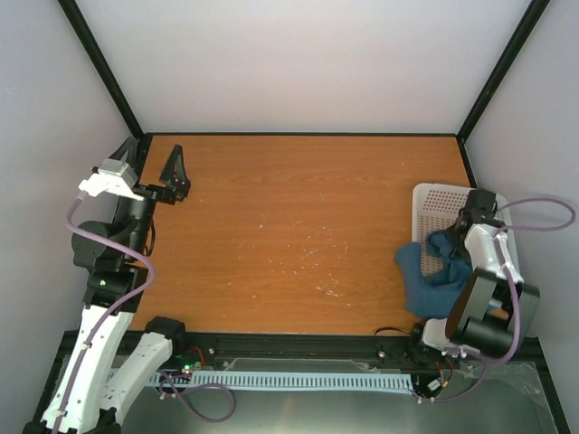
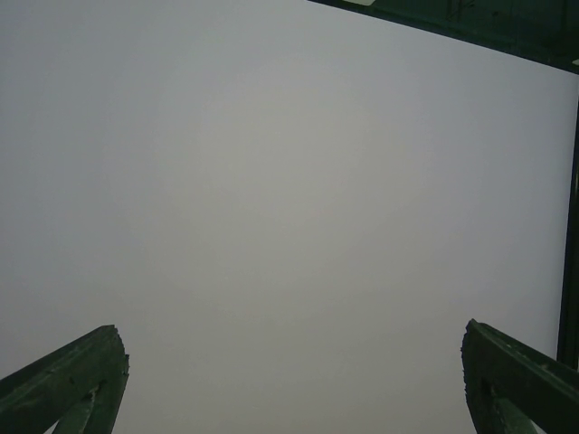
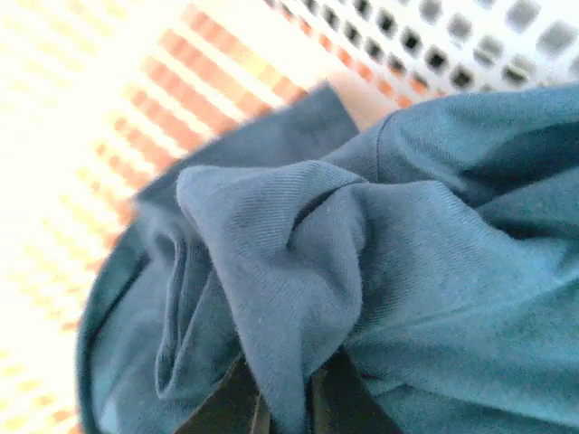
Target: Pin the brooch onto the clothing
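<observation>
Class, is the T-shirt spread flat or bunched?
Bunched up: the T-shirt lies crumpled over the basket rim, a fold pinched in the right gripper.

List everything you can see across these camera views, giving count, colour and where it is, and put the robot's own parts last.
T-shirt: one, dark teal-blue, bunched at the table's right side, partly over the basket.
basket: one, white plastic mesh, right edge of the table, partly under the T-shirt.
table: one, orange-brown wood, scuffed near the middle.
brooch: none visible in any view.
left gripper: one, dark, open, raised at far left, facing the pale wall.
right gripper: one, black, shut on a fold of the T-shirt by the basket.
</observation>
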